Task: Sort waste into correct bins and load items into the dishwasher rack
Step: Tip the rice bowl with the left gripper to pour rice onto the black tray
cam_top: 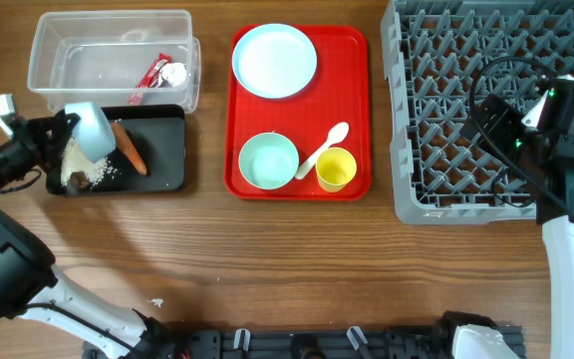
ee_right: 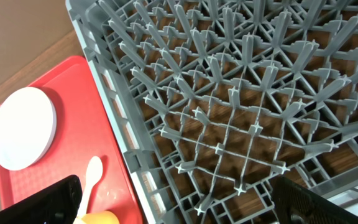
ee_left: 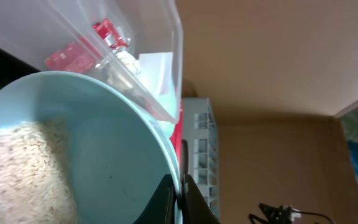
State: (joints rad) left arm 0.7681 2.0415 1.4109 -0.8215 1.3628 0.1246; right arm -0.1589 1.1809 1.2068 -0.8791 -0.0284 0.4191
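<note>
Zero dishes sit in your rack [cam_top: 436, 100]. Wrapper [cam_top: 151, 78] and foil [cam_top: 175, 73] lie in the tub [cam_top: 48, 40]; left gripper [ee_left: 180, 193] pinches a bowl [cam_top: 90, 128] tipped over the black tray [cam_top: 162, 160], right gripper [ee_right: 176, 186] spread wide.

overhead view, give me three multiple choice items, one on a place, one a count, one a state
1. The red snack wrapper lies: A inside the clear tub B beside it C under it
2. Pale blue bowls in view: A one B two C three
3. The left gripper is: A open, empty B shut on a bowl's rim C out of view

Key: A, the tub's walls surround the wrapper; B, the bowl on the red tray plus the tilted bowl over the black tray; B, the left wrist view shows its fingers pinching the tilted bowl's rim.
</note>
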